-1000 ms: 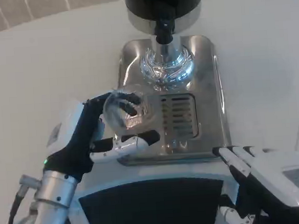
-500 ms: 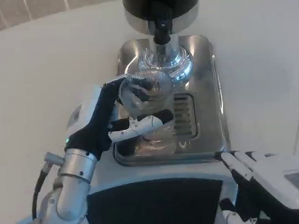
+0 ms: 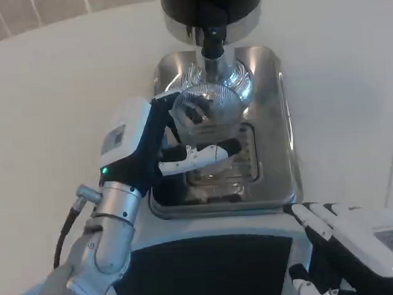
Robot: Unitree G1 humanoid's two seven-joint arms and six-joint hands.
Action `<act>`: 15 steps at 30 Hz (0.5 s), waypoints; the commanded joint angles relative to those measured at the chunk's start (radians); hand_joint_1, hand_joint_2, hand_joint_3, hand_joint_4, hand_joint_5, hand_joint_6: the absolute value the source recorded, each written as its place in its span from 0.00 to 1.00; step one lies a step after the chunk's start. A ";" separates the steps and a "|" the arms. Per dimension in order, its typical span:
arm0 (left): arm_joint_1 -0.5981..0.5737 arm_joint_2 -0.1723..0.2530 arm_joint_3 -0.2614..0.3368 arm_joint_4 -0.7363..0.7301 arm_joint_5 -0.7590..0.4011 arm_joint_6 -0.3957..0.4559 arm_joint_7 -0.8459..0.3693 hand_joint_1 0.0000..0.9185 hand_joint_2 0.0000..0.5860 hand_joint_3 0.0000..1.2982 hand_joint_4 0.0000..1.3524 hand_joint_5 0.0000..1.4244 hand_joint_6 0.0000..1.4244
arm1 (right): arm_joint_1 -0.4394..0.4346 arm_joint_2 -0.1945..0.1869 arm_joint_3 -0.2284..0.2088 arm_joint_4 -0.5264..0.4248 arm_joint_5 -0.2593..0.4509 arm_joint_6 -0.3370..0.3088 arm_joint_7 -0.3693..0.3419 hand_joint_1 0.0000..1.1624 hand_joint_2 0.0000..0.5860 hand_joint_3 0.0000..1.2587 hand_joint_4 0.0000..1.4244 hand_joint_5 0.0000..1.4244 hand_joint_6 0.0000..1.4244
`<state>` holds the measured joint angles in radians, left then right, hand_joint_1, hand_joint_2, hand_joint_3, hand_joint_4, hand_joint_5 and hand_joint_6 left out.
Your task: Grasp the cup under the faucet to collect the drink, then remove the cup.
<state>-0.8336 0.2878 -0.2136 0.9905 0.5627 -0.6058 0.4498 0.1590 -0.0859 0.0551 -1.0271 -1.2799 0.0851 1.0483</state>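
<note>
We are holding the clear cup (image 3: 207,109) in our left hand (image 3: 157,145), fingers wrapped around its side and thumb across its near side, over the steel tray (image 3: 276,135) of the drink dispenser (image 3: 210,5). The cup is sitting just below the black faucet (image 3: 211,42), so the grasp looks done. We are seeing no liquid in the cup, so collecting the drink and pulling the cup away are probably both left. Our right hand (image 3: 354,234) is resting near the tray's front corner, fingers straight and holding nothing.
</note>
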 commanded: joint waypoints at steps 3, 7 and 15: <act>-0.022 0.011 -0.019 0.006 0.015 0.044 0.047 0.30 0.05 0.15 0.13 0.29 0.38 | -0.007 0.000 0.001 0.014 0.005 0.012 0.013 0.12 0.94 0.00 0.00 0.00 0.00; -0.027 0.017 -0.020 0.005 0.007 0.057 0.031 0.27 0.04 0.08 0.06 0.23 0.31 | -0.015 0.001 0.005 0.020 0.006 0.017 0.013 0.11 0.94 0.00 0.00 0.00 0.00; -0.019 0.043 -0.019 -0.012 -0.011 0.033 -0.009 0.18 0.02 0.00 0.00 0.12 0.21 | -0.024 0.000 0.015 0.037 0.006 0.023 0.001 0.10 0.94 0.00 0.00 0.00 0.00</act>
<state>-0.8594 0.3085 -0.2274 0.9919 0.5588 -0.5557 0.4567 0.1327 -0.0878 0.0628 -0.9990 -1.2786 0.1057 1.0495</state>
